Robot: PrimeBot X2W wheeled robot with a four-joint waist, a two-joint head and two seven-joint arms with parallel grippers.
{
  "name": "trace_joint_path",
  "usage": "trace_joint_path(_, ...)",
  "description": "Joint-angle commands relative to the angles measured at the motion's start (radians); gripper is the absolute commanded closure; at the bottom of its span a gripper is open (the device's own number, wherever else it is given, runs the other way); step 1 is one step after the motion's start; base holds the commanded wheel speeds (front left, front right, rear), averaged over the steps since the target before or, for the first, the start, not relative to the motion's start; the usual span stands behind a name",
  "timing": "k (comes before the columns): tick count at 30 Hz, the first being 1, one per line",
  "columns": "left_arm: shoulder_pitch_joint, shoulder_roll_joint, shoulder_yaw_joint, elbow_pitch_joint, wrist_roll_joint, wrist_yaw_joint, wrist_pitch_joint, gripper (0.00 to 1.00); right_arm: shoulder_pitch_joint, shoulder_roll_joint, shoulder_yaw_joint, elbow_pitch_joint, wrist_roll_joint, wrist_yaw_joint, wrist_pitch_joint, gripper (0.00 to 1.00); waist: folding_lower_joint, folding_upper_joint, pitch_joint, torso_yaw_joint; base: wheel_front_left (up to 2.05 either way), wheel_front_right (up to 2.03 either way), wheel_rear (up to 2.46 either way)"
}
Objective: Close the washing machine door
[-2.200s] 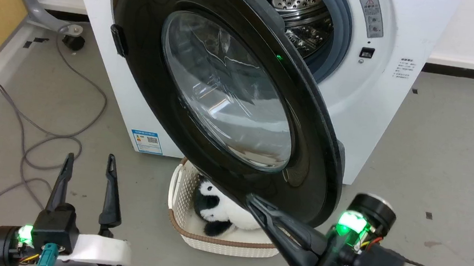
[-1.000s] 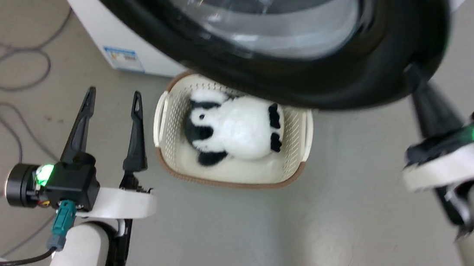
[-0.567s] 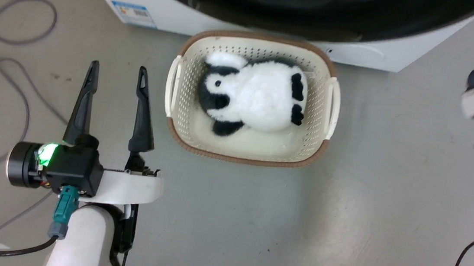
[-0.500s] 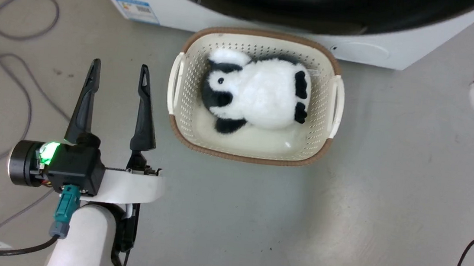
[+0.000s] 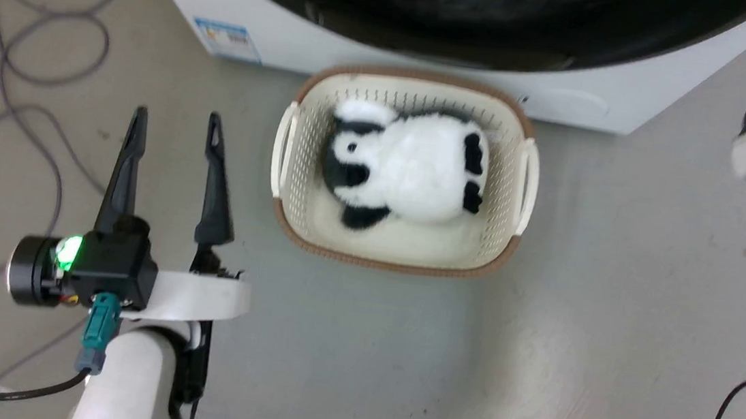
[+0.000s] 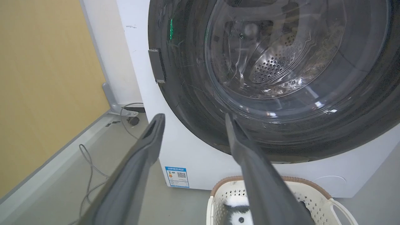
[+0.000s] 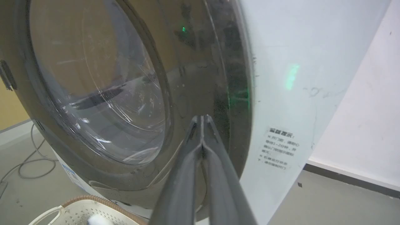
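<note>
Since the washing machine door [image 7: 193,72] looks almost flush with the washing machine [image 7: 281,62], the right gripper [image 7: 202,118], fingers pinched together, should press its rim squarely, the left gripper [image 5: 176,119] spread wide and empty.

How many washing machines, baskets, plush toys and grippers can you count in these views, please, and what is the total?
washing machine: 1
basket: 1
panda toy: 1
grippers: 2 (left gripper, right gripper)
Total: 5
</note>
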Motion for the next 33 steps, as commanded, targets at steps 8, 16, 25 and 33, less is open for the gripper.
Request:
trace_joint_path(8, 0.091, 0.022, 0.055, 0.051, -0.007, 0.012, -0.004, 0.0, 0.206, 0.112, -0.176, -0.283, -0.147, -0.001, -0.004, 1.0, -0.0001, 0.0, -0.197, -0.068, 0.0, 0.0, 0.0)
trace_joint_path(16, 0.173, 0.027, 0.077, 0.072, -0.004, 0.017, -0.004, 0.0, 0.391, 0.25, -0.249, -0.461, -0.231, -0.001, -0.004, 1.0, -0.0001, 0.0, -0.319, -0.1, 0.0, 0.0, 0.0)
trace_joint_path(25, 0.271, 0.026, 0.084, 0.088, -0.001, 0.023, -0.004, 0.0, 0.616, 0.309, -0.216, -0.435, -0.2, -0.001, -0.004, 0.0, -0.0001, 0.0, -0.432, -0.124, 0.0, 0.0, 0.0)
trace_joint_path(33, 0.323, 0.028, 0.079, 0.103, -0.003, 0.007, -0.004, 0.0, 0.756, 0.313, -0.15, -0.418, -0.136, -0.001, -0.004, 0.0, -0.0001, 0.0, -0.486, -0.131, 0.0, 0.0, 0.0)
